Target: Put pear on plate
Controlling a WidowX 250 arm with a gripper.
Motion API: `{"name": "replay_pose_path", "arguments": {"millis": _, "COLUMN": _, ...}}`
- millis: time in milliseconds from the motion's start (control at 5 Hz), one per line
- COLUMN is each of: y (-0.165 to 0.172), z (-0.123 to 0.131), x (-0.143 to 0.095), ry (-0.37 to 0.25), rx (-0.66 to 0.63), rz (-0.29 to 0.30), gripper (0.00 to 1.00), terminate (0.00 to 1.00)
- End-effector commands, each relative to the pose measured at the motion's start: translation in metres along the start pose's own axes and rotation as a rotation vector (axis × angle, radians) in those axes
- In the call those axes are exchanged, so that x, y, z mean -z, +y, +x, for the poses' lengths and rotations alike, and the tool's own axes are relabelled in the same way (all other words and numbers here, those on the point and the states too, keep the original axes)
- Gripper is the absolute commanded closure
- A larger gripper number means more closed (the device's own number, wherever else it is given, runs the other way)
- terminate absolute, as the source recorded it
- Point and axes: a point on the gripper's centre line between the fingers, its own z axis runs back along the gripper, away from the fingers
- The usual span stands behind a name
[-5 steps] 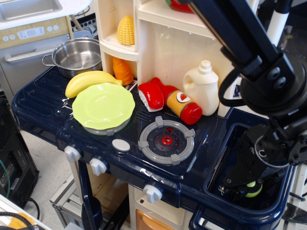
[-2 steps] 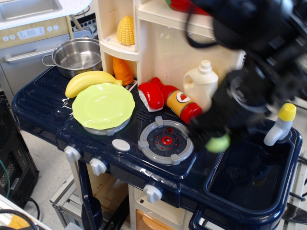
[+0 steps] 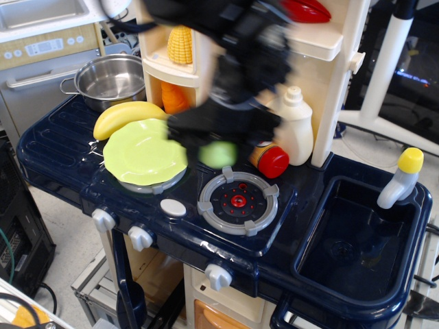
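A: Nearest to us, what do we have?

B: The burner (image 3: 238, 201) at the near middle of the stove top (image 3: 55, 147), and the sink (image 3: 357, 240) on the right, which holds nothing we can make out

A: And the pear (image 3: 217, 154)?

B: We see it in the air just above the far left edge of the burner, hanging under the blurred gripper (image 3: 221, 130). We judge the gripper pinched on it, though the blur hides the fingers

A: Which way does the plate (image 3: 147, 152) lie from there?

B: Straight to the left, just beside the pear, its right rim almost under it. We cannot read the pear's long axis through the smear

A: Is there room on it?

B: The plate's face is bare and flat, much wider than the pear, so a short carry left and a lowering should do. The pear is round and may roll, so we would aim for the middle

A: Farther back?

B: The banana (image 3: 123, 116) touches the plate's far rim, with the pot (image 3: 110, 79) beyond; the red-capped bottle (image 3: 269, 159) and jug (image 3: 295, 127) stand to the right, well out of the path
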Motion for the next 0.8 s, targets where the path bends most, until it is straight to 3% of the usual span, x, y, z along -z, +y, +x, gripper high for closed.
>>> {"name": "replay_pose_path", "arguments": {"millis": 0, "y": 0.05, "z": 0.053, "x": 0.009, "ry": 0.01, "rx": 0.056, "rz": -0.099, "gripper": 1.0, "terminate": 0.0}}
{"name": "replay_pose_path", "arguments": {"millis": 200, "y": 0.056, "z": 0.05, "x": 0.025, "ry": 0.069, "rx": 0.08, "rz": -0.144, "gripper": 1.0, "terminate": 0.0}}
{"name": "replay_pose_path", "arguments": {"millis": 400, "y": 0.05, "z": 0.053, "x": 0.029, "ry": 0.103, "rx": 0.097, "rz": -0.194, "gripper": 0.0, "terminate": 0.0}}
{"name": "replay_pose_path", "arguments": {"millis": 600, "y": 0.05, "z": 0.053, "x": 0.029, "ry": 0.103, "rx": 0.097, "rz": -0.194, "gripper": 0.0, "terminate": 1.0}}
